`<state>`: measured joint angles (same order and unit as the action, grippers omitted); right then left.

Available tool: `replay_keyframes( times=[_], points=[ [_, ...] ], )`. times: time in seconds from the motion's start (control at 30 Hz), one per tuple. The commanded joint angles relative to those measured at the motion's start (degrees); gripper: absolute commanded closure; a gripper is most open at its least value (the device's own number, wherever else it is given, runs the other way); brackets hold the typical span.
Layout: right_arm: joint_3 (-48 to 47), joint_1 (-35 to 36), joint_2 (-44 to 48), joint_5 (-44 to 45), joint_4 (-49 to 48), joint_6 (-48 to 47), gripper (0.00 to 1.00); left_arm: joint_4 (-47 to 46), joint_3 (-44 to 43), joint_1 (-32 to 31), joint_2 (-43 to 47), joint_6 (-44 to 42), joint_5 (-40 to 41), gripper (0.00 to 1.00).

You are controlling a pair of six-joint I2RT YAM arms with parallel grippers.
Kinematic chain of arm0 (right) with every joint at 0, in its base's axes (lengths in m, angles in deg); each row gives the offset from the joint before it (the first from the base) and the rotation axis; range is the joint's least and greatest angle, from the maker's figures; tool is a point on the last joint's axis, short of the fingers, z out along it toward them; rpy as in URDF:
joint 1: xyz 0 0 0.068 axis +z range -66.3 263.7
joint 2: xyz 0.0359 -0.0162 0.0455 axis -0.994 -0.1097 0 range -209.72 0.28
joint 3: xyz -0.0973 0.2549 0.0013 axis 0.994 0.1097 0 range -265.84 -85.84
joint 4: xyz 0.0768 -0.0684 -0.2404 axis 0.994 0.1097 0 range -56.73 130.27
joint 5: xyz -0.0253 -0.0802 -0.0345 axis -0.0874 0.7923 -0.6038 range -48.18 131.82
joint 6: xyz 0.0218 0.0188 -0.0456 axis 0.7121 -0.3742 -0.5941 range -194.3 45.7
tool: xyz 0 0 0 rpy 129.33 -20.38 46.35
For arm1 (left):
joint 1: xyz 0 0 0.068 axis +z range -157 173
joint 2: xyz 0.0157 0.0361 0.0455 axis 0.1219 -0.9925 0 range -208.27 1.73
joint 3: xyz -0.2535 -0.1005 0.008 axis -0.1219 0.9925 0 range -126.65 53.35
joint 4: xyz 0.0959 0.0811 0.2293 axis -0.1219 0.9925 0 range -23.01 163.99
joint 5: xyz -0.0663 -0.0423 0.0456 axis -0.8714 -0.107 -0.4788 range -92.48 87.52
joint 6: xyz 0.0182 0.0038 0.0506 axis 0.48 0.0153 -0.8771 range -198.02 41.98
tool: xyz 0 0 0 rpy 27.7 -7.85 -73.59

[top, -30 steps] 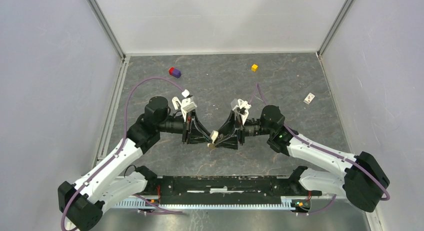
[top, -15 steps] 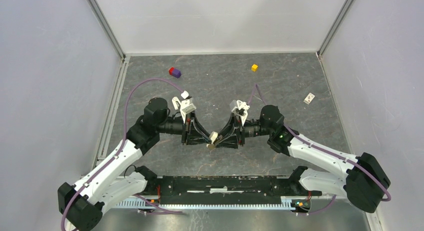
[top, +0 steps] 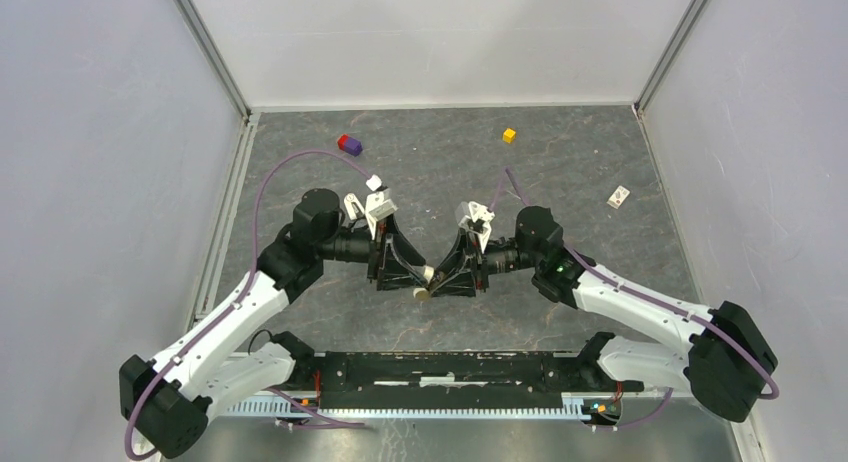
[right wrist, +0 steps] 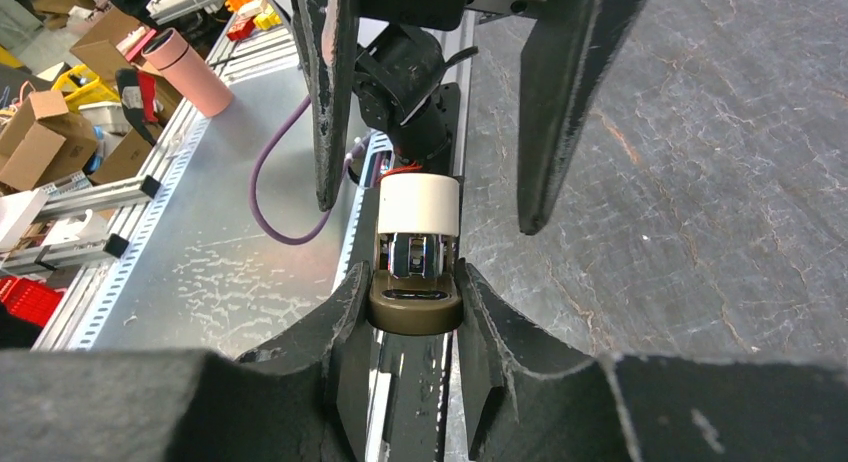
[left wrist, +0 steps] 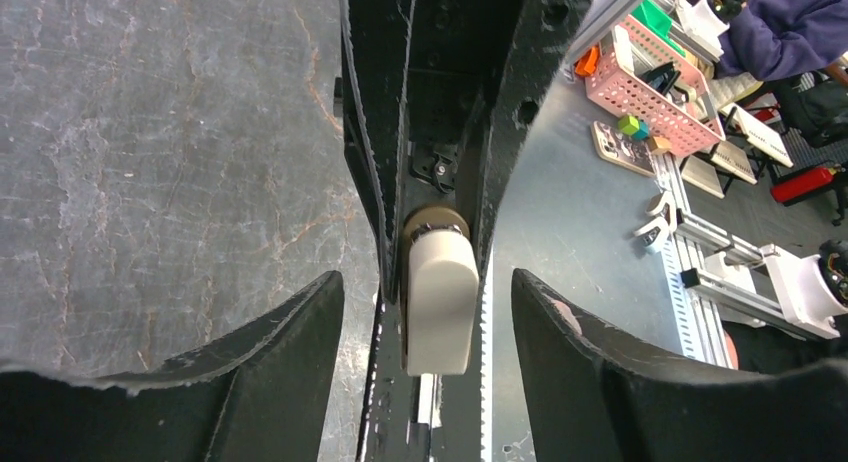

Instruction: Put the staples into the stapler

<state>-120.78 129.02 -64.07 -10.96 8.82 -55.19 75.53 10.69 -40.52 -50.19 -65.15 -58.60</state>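
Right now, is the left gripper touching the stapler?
Apart. Right wrist view: the left gripper stands open, one finger on either side of the stapler with gaps showing; only the right gripper clamps its base.

The stapler point(top: 426, 280) is over the near middle of the table point(top: 560, 312), clamped between the fingers of the right gripper point(right wrist: 412, 282), which lies to the stapler's right. The left gripper point(left wrist: 428, 282) faces it from the stapler's left, a finger on either side without touching. Behind the stapler to its left lies a joined pair of cubes point(top: 349, 144), behind to its right a single cube point(top: 509, 135), and farther right a small flat piece point(top: 619, 196).
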Motion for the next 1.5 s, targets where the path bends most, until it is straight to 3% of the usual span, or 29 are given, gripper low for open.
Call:
replay_keyframes(
  times=[0.0,0.13,0.27,0.33,0.47,0.53,0.73,1.03,1.27,1.47],
  points=[
    [-4.79,0.12,-0.78,-1.64,2.70,-3.94,1.00,-0.45,-5.04,-0.34,-3.04,-0.38,-1.92,0.30],
    [-5.88,0.12,-1.74,-1.59,3.79,-3.93,1.00,4.04,-7.61,-1.02,-6.61,-1.89,-2.92,0.29],
    [-5.85,0.11,-2.11,-1.21,3.63,-3.82,1.00,7.27,-8.59,-1.67,-7.34,-4.88,-2.85,0.36],
    [-5.84,0.12,-1.96,-0.79,4.25,-4.23,1.00,7.31,-8.47,-1.66,-6.54,-5.66,-3.10,0.49],
    [-4.84,-0.04,0.17,4.99,6.21,-6.64,1.00,6.39,-7.89,-1.66,-4.10,-6.68,-0.34,0.90],
    [-2.77,-0.50,2.13,7.73,4.37,-6.35,1.00,5.95,-7.18,-1.57,-2.27,-6.77,3.09,0.98],
    [4.03,-1.88,7.94,13.45,-3.62,-3.10,1.00,-1.19,-2.56,-1.47,3.22,-2.22,7.49,0.98],
    [8.89,-1.90,9.36,16.79,-11.44,0.71,1.00,-15.73,4.90,-1.48,6.01,7.74,12.64,0.98],
    [17.28,-1.93,13.05,22.08,-26.12,6.45,1.00,-25.12,9.35,-1.48,9.96,13.80,21.44,0.98],
    [23.17,-1.92,10.47,22.32,-36.81,10.45,0.96,-28.56,10.11,-1.48,8.36,15.26,21.68,0.98]
  ],
)
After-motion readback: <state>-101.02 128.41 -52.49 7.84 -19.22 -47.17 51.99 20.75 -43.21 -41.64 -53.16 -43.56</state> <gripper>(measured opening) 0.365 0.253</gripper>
